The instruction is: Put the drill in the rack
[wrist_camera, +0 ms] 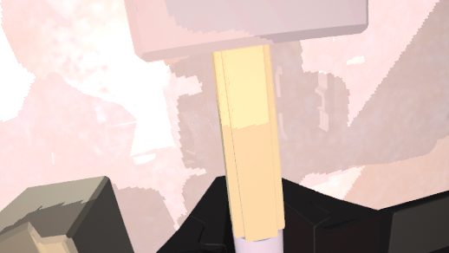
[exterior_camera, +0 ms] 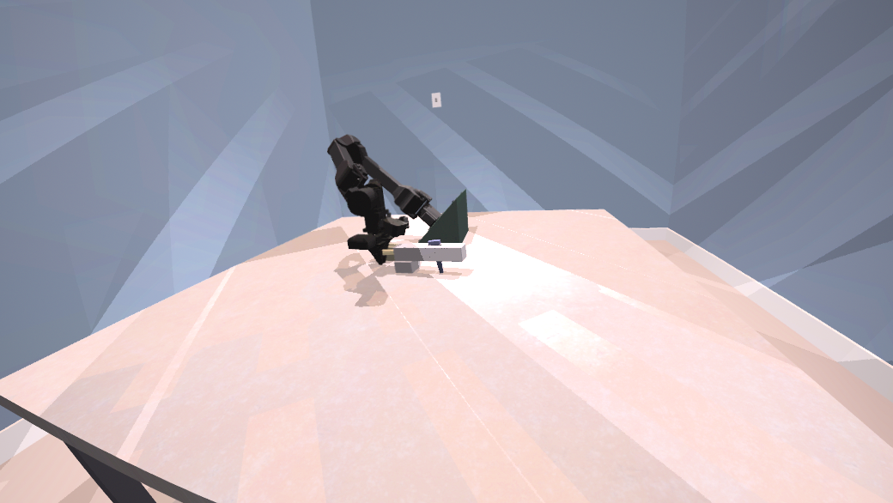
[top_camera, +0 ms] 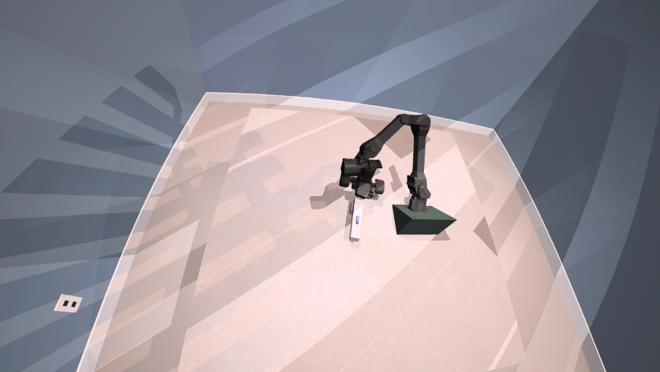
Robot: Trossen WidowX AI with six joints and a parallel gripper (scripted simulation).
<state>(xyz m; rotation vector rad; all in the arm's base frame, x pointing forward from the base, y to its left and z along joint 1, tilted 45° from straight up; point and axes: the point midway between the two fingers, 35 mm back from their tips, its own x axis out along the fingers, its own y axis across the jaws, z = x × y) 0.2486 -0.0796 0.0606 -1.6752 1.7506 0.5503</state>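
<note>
A long pale block (top_camera: 355, 232) (exterior_camera: 452, 252) (wrist_camera: 260, 17) stands raised on a grey foot (exterior_camera: 406, 267). The blue key (top_camera: 357, 219) (exterior_camera: 434, 242) stands through it, its head at the block's top and its dark stem showing below. The yellow drill (exterior_camera: 388, 251) (wrist_camera: 249, 100) sticks out of the block's end; its pale lilac end (wrist_camera: 259, 246) shows at the bottom of the wrist view. My gripper (top_camera: 361, 195) (exterior_camera: 381, 255) (wrist_camera: 239, 184) is shut on the drill near that end. An olive-grey block (wrist_camera: 69, 187) at the wrist view's lower left looks like the rack; part of it is cut off.
The arm's dark green wedge base (top_camera: 417, 226) (exterior_camera: 461, 218) stands beside the pale block. A small olive patch (top_camera: 376, 197) shows beside the gripper in the top view, mostly hidden. A dark bar (exterior_camera: 94, 445) crosses the lower left corner of the exterior view.
</note>
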